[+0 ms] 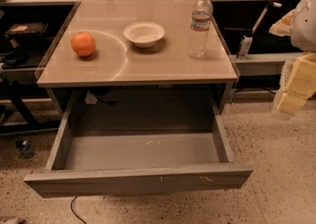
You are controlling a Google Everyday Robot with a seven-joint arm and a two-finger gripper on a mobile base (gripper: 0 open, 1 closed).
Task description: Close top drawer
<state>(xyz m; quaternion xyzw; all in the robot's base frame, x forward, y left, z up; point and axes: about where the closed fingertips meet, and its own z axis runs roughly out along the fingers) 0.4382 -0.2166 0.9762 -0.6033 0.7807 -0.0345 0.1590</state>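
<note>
The top drawer (138, 179) is pulled far out from under the beige countertop (163, 65). It is wide, shallow and grey, and nothing lies inside it. Its flat handleless front faces me and has small white scuff marks right of centre. My gripper (292, 94), with cream-yellow parts, hangs at the right edge of the view. It is beside and above the drawer's right front corner and touches nothing. The lower drawers are hidden below the open one.
On the countertop stand an orange (83, 44) at the left, a white bowl (144, 34) in the middle and a water bottle (200, 25) at the right. Dark shelving flanks the cabinet. A cable (75, 210) lies on the speckled floor.
</note>
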